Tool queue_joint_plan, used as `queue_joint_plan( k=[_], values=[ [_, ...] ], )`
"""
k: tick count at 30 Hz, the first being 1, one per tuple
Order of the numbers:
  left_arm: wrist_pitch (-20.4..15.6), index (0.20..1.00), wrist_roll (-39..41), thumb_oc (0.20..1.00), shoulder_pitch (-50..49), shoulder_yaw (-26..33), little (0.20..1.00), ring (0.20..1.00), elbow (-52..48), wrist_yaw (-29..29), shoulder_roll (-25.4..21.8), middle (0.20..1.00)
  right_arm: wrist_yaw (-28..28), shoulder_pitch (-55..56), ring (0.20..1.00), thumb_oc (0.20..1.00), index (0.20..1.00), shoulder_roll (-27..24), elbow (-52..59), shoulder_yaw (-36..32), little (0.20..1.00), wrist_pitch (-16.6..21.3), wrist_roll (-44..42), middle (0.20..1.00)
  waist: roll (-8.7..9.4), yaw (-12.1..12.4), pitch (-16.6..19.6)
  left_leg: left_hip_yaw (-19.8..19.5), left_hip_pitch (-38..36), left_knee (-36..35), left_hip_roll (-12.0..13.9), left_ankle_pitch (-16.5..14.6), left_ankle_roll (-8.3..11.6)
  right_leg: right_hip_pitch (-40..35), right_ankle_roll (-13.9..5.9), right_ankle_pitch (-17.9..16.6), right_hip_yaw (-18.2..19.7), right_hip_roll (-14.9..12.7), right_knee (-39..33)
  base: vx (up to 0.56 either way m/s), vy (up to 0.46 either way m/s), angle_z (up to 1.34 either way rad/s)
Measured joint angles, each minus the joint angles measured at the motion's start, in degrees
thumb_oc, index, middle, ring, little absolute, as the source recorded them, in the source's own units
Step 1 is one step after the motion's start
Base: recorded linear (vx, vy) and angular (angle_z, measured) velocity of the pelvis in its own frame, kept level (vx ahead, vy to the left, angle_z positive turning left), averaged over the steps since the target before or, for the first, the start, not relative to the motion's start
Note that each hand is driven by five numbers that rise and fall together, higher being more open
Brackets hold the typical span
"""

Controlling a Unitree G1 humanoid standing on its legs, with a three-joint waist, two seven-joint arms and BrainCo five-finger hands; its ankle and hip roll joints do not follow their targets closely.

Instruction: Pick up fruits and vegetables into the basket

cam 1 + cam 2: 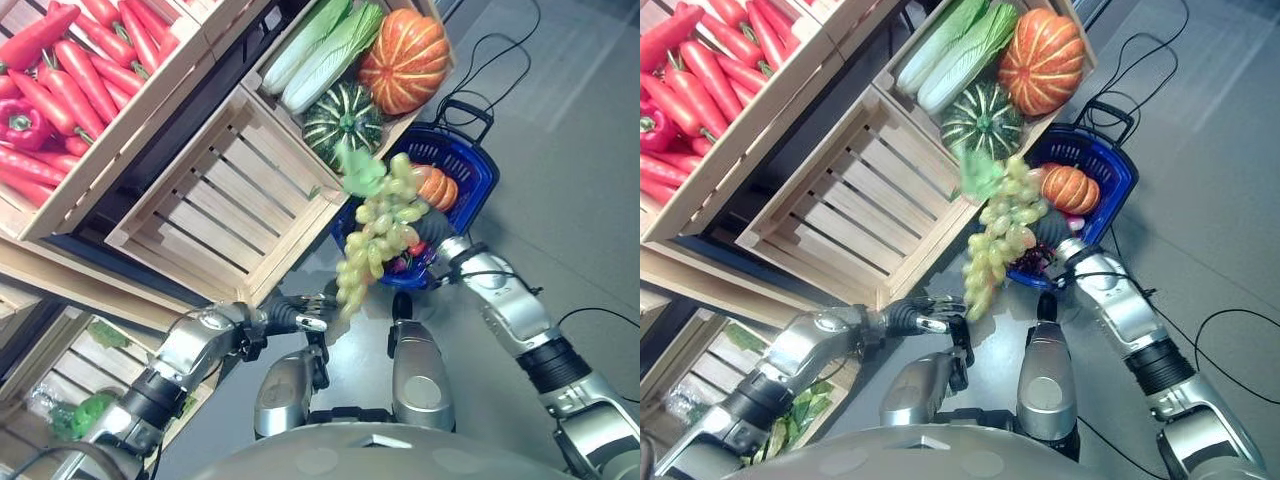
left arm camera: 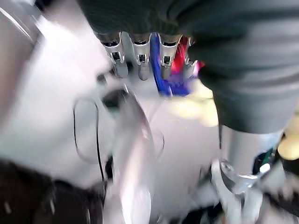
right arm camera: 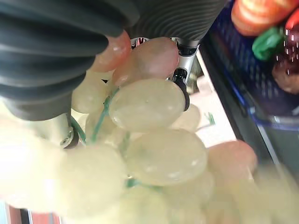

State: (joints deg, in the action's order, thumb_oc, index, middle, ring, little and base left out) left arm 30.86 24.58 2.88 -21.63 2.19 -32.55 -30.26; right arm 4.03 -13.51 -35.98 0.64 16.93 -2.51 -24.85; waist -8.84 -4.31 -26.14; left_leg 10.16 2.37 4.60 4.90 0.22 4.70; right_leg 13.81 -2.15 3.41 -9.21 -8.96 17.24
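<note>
The grapes (image 1: 380, 225) hang over the near rim of the blue basket (image 1: 478, 160), at 7 o'clock from the small pumpkin (image 1: 437, 187) inside it. The right hand (image 1: 445, 255) is closed on the bunch, holding it. The left hand (image 1: 925, 316) is empty, its fingers (image 2: 141, 58) relaxed.
</note>
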Motion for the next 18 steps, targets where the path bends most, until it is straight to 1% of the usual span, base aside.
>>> queue_joint_plan(
  k=[1,4,6,7,8,9,11,12,14,15,16,17,18],
  values=[
    [-1.12,1.000,-0.47,1.000,-0.87,1.05,1.000,1.000,2.28,-0.54,-0.08,1.000,-0.18,0.05,0.200,0.200,0.200,-0.70,0.01,-1.47,0.200,0.13,-0.87,0.200,-0.33,0.28,-0.34,-0.33,1.12,0.40,-0.14,0.02,-0.01,0.92,0.00,0.00,-0.38,-0.31,0.46,-0.06,-0.023,0.16],
    [-1.27,1.000,-1.53,1.000,-2.28,1.86,1.000,1.000,6.85,-0.88,-0.14,1.000,-1.05,0.06,0.200,0.200,0.200,-1.48,-0.05,-4.51,0.200,0.21,-2.45,0.200,-0.86,0.59,-1.88,-0.68,2.26,1.13,-0.28,0.02,-0.02,1.85,0.04,-0.01,-0.73,-0.59,1.05,-0.04,-0.012,0.06],
    [-3.49,1.000,-1.51,1.000,-2.73,1.37,1.000,1.000,12.53,-0.66,0.50,1.000,-1.06,-0.60,0.200,0.200,0.200,-1.44,-0.27,-5.34,0.200,0.88,-3.37,0.200,-0.77,0.76,-3.09,-0.41,2.40,1.21,-0.32,0.02,-0.02,2.38,0.05,0.02,-0.65,-0.72,1.46,-0.06,-0.028,-0.04],
    [-5.71,1.000,-1.60,1.000,-2.42,2.30,1.000,1.000,16.12,0.41,1.62,1.000,-1.14,-0.95,0.200,0.200,0.200,-1.38,-0.29,-5.99,0.200,1.24,-3.38,0.200,-0.91,0.81,-3.72,-0.50,3.51,1.54,-0.44,0.08,-0.10,3.40,0.14,0.07,-0.79,-0.93,1.94,-0.05,-0.027,0.00],
    [-6.40,1.000,-1.58,1.000,-2.36,2.20,1.000,1.000,17.33,0.55,1.68,1.000,-1.23,-1.17,0.200,0.200,0.200,-1.36,-0.43,-5.94,0.200,1.23,-3.40,0.200,-0.86,0.82,-3.79,-0.53,4.11,1.79,-0.46,0.09,-0.11,4.03,0.15,0.08,-0.78,-0.89,2.18,-0.07,-0.029,0.02],
    [-8.65,1.000,-1.54,1.000,-1.81,2.70,1.000,1.000,20.14,1.18,2.57,1.000,-1.32,-1.56,0.200,0.200,0.200,-1.19,-0.69,-5.93,0.200,1.22,-3.42,0.200,-0.73,0.82,-3.92,-0.46,4.92,2.16,-0.51,0.09,-0.11,4.96,0.25,0.12,-0.68,-1.09,2.73,-0.05,-0.021,0.01],
    [-10.79,1.000,-1.48,1.000,-1.68,2.96,1.000,1.000,22.87,1.81,3.29,1.000,-1.39,-1.75,0.200,0.200,0.200,-1.10,-0.69,-5.97,0.200,1.22,-3.96,0.200,-0.70,0.65,-3.95,-0.44,5.27,2.31,-0.59,0.09,-0.11,5.38,0.30,0.16,-0.65,-1.22,2.90,-0.04,-0.014,-0.02],
    [-13.11,1.000,-0.95,1.000,-1.55,3.09,1.000,1.000,25.30,2.17,3.87,1.000,-1.47,-2.26,0.200,0.200,0.200,-1.09,-0.81,-6.06,0.200,1.23,-5.03,0.200,-0.67,0.47,-3.97,-0.31,5.91,2.51,-0.69,0.08,-0.14,6.20,0.29,0.19,-0.54,-1.31,3.24,-0.03,0.003,-0.03],
    [-15.94,1.000,-0.80,1.000,-1.40,3.52,1.000,1.000,27.84,3.55,4.87,1.000,-2.26,-3.41,0.200,0.200,0.200,-1.08,-0.91,-6.40,0.200,1.24,-5.73,0.200,-0.67,-0.02,-3.97,-0.31,8.00,3.25,-0.89,0.06,-0.25,8.25,0.29,0.18,-0.42,-1.42,3.97,-0.04,0.004,-0.02],
    [-18.93,1.000,-0.79,1.000,-1.39,3.34,1.000,1.000,29.24,5.30,5.23,1.000,-2.74,-4.09,0.200,0.200,0.200,-0.92,-1.71,-7.00,0.200,1.26,-5.73,0.200,-0.67,0.06,-3.96,-0.20,9.47,3.73,-0.96,0.06,-0.26,9.87,0.29,0.18,-0.12,-1.51,4.53,0.04,-0.003,-0.02],
    [-20.14,1.000,-0.86,1.000,-1.39,3.26,1.000,1.000,29.53,6.28,5.43,1.000,-3.04,-4.48,0.200,0.200,0.200,-0.90,-2.39,-7.32,0.200,1.26,-5.72,0.200,-0.67,0.13,-3.97,-0.19,10.20,4.10,-0.98,0.03,-0.31,10.63,0.32,0.17,-0.04,-1.56,4.84,0.04,-0.012,-0.04],
    [-22.36,1.000,-1.05,1.000,-1.45,3.09,1.000,1.000,30.36,8.34,5.72,1.000,-3.98,-5.14,0.200,0.200,0.200,-0.84,-4.02,-7.49,0.200,1.26,-5.69,0.200,-0.67,0.31,-3.97,-0.11,11.11,4.21,-0.98,0.03,-0.32,11.64,0.32,0.28,0.06,-1.56,5.09,0.01,-0.034,0.03],
    [-25.45,1.000,-1.66,1.000,-1.51,2.59,1.000,1.000,31.02,11.63,5.83,1.000,-5.22,-5.40,0.200,0.200,0.200,-0.78,-6.31,-7.81,0.200,1.25,-5.51,0.200,-0.67,0.45,-3.97,-0.33,12.14,4.86,-1.04,0.04,-0.28,12.67,0.81,0.48,-0.06,-1.82,5.99,-0.06,-0.036,0.02]
  ],
)
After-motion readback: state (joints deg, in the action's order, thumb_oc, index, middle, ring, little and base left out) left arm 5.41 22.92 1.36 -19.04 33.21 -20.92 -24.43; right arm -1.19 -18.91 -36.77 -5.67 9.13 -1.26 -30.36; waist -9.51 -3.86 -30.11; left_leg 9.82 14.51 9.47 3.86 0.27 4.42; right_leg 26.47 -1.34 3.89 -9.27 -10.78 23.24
